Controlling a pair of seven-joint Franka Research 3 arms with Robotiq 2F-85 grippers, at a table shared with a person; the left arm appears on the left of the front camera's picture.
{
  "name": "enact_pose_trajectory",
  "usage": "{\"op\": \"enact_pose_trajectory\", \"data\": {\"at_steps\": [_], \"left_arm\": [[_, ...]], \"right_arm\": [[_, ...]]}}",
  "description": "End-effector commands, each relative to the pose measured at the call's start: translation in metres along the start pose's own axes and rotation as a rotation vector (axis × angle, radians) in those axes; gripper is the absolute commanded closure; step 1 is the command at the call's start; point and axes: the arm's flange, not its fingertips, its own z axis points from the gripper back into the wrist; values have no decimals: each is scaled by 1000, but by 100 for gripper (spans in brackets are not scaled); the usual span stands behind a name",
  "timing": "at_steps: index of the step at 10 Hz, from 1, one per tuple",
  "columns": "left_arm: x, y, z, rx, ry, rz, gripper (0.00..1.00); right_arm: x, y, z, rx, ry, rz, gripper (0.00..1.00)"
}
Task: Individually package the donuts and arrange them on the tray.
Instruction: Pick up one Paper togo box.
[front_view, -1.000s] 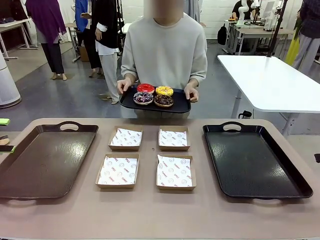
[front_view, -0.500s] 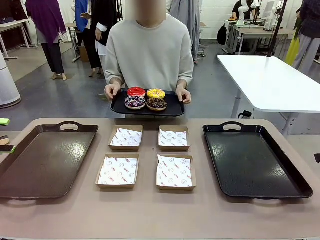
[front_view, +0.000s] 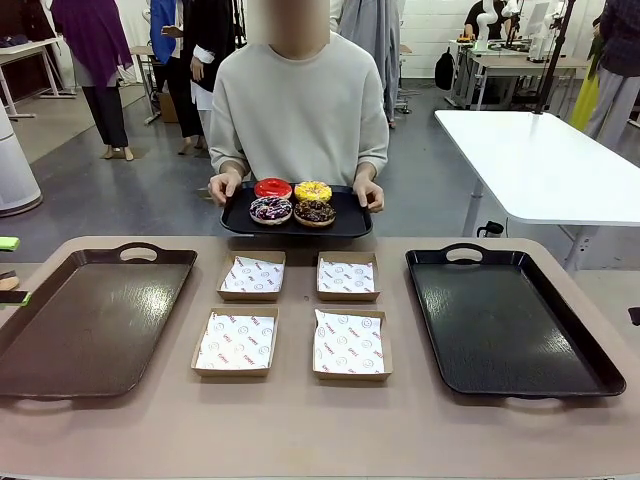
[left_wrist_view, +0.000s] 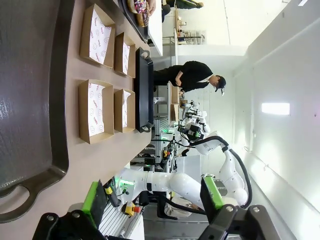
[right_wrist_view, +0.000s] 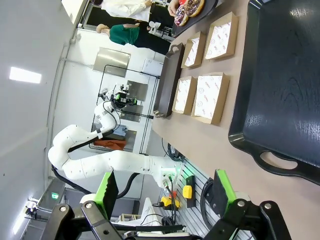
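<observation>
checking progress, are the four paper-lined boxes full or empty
Empty. The boxes hold just printed paper liners; all four donuts sit on the small black tray the person holds beyond the table.

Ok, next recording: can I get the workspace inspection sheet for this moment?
Surface: tan table; brown tray on the robot's left, black tray on its right, nothing on either.
Job's things: red donut, yellow donut, purple sprinkled donut, chocolate sprinkled donut on a small black tray a person holds beyond the far edge; four paper-lined boxes, unfilled.
Clutter: nothing seen.
Grippers: left gripper and right gripper open, fingers holding nothing.
Cables: nothing seen on the table.
Surroundings: white table, people standing behind.
</observation>
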Motion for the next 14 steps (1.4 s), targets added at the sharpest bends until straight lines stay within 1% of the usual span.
{"op": "enact_pose_trajectory", "data": {"at_steps": [1, 4, 5, 6, 7, 9, 11, 12, 14], "left_arm": [[1, -1, -1, -13, -6, -2, 0], [1, -1, -1, -13, -6, -2, 0], [1, -1, -1, -13, -6, -2, 0], [1, -1, -1, -13, -6, -2, 0], [1, -1, -1, -13, -6, -2, 0], [1, -1, -1, -13, -6, -2, 0], [1, -1, -1, -13, -6, -2, 0], [1, -1, -1, -13, -6, -2, 0], [1, -1, -1, -13, -6, -2, 0]], "right_arm": [[0, 0, 1, 8, -5, 2, 0], [0, 0, 0, 0, 0, 0, 0], [8, 6, -6, -30, 16, -13, 0], [26, 17, -15, -69, -4, -38, 0], [51, 32, -27, -103, -6, -56, 0], [115, 79, -65, -237, 29, -56, 0], [169, 111, -121, -400, 106, -63, 0], [193, 123, -161, -512, 123, -38, 0], [228, 127, -230, -712, 135, 7, 0]]}}
